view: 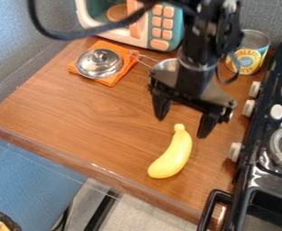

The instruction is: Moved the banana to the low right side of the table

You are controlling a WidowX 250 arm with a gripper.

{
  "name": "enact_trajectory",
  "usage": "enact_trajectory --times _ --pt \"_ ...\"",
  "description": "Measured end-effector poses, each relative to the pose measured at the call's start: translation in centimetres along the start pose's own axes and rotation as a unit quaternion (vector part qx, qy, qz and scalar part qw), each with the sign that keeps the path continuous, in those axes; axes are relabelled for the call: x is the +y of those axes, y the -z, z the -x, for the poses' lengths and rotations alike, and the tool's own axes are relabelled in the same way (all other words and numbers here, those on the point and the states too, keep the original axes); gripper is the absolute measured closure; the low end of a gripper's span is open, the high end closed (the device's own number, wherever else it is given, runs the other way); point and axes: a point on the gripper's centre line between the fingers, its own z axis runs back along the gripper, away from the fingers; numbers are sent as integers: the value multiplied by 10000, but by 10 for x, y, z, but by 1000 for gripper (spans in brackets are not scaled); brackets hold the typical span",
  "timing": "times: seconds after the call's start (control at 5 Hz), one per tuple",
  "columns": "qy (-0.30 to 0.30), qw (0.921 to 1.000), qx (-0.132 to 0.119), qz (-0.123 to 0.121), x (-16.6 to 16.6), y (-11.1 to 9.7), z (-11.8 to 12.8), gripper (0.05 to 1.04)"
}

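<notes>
Spread wide at the end effector (183, 127), probably for clearance, near the banana (173, 156) lying low right on the table (92, 110), seemingly where asked. Farther back, a cloth (111, 80) laid beneath a lid (99, 64), perhaps as padding.

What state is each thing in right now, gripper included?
Gripper: open, fingers apart.
Banana: lying on the table, not gripped.
Lid: knob up, resting on the cloth.
Cloth: spread out under the lid.
Can: upright.
Microwave: upright; can't tell if its door is open.
</notes>
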Motion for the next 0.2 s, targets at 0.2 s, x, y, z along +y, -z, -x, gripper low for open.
enact_trajectory --times 0.2 --pt "6 10000 -42 75 2 -7 0 83"
